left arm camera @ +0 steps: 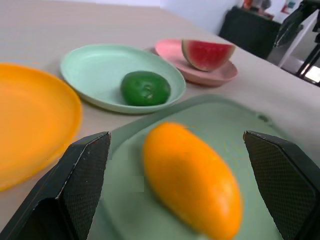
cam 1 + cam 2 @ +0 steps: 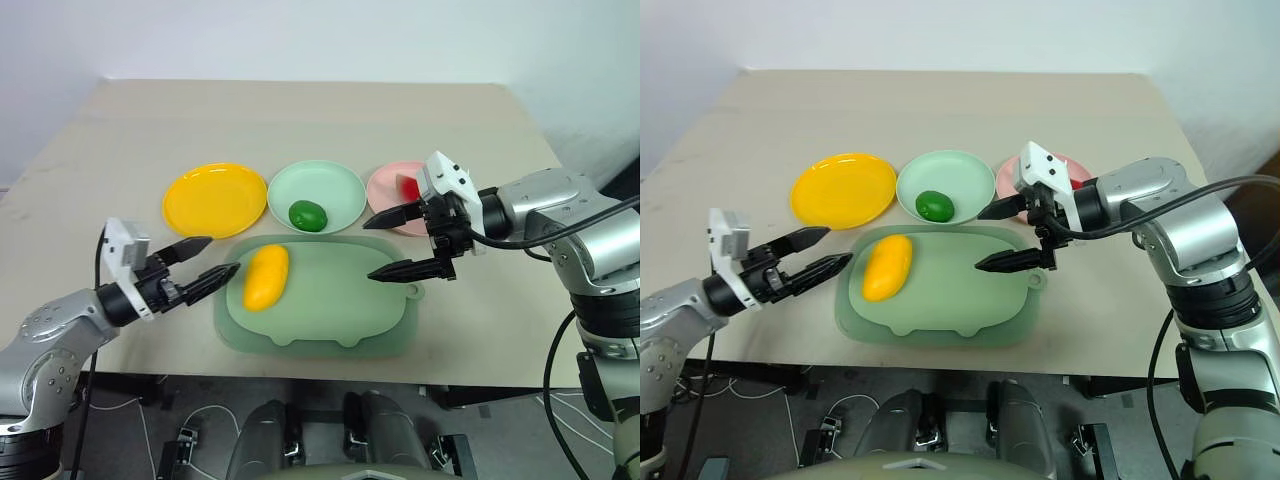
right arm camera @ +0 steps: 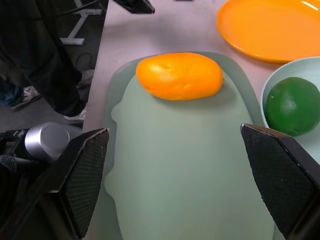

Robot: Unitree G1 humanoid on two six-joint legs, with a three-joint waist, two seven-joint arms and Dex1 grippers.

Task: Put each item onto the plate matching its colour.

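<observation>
Mango (image 2: 266, 277) is the one fruit we still need to move, we think. It lies on the big pale green tray (image 2: 330, 325), close to our side of the table (image 2: 130, 120), near the tray's left end. It does not stand up. It lies flat, and its long way runs from near us to away from us, tipped a little.

Our left gripper (image 2: 204, 269) is just to the left of the mango, close but not touching. Its two black fingers are spread wide and hold nothing. It points at the mango from the side, so the mango's long side faces it. In the left wrist view the mango sits right between the two fingers, a little ahead of them.

Our right gripper (image 2: 400, 243) is over the right end of the tray, well apart from the mango. Its fingers are spread wide too, and it is empty. So the left arm is nearer.

Farther back are three round plates in a row. The yellow plate (image 2: 214, 199) is bare, and it is just behind the mango, to the left. The green fruit (image 2: 308, 215) is on the green plate (image 2: 335, 180). The watermelon wedge (image 1: 207, 53) is on the pink plate (image 1: 172, 50), though our right gripper hides part of it from above.
</observation>
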